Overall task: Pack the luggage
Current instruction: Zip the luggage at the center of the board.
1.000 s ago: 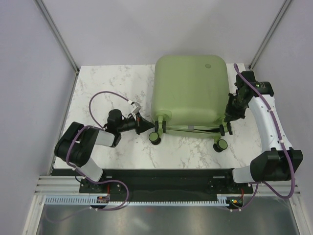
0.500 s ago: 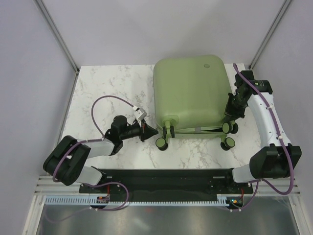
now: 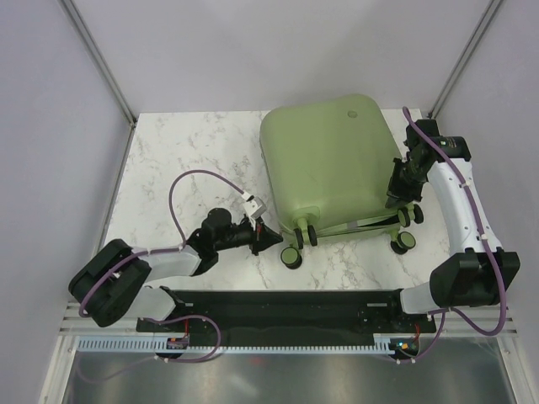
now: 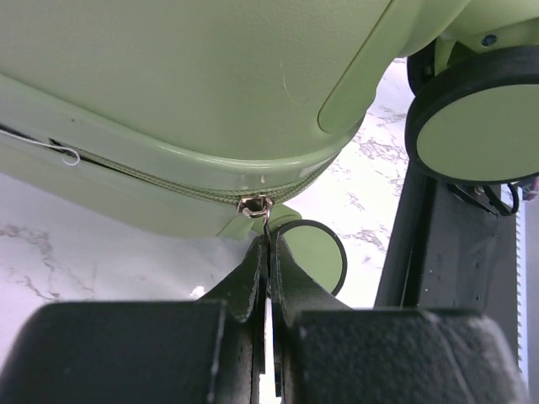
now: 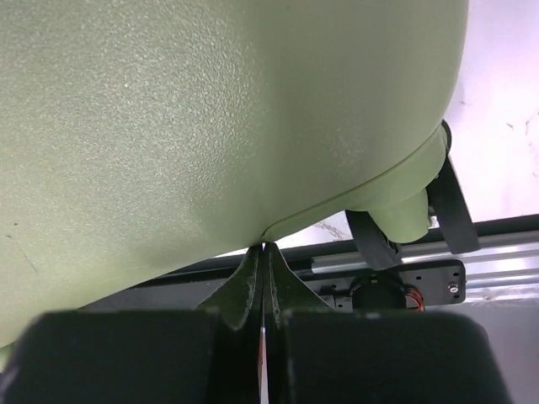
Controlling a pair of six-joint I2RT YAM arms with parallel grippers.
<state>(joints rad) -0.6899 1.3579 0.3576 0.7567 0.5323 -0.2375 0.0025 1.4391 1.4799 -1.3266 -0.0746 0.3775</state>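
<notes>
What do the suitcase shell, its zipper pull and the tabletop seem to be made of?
The suitcase shell looks like hard moulded plastic, matte: fine grained texture, rounded corners. The zipper pull seems metal, shiny: it glints silver. The tabletop looks like marble or a marble-print laminate: white with grey veins.

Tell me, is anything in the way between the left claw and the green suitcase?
Nothing visible. The left claw is pinched shut on the zipper pull at the seam of the suitcase.
</notes>
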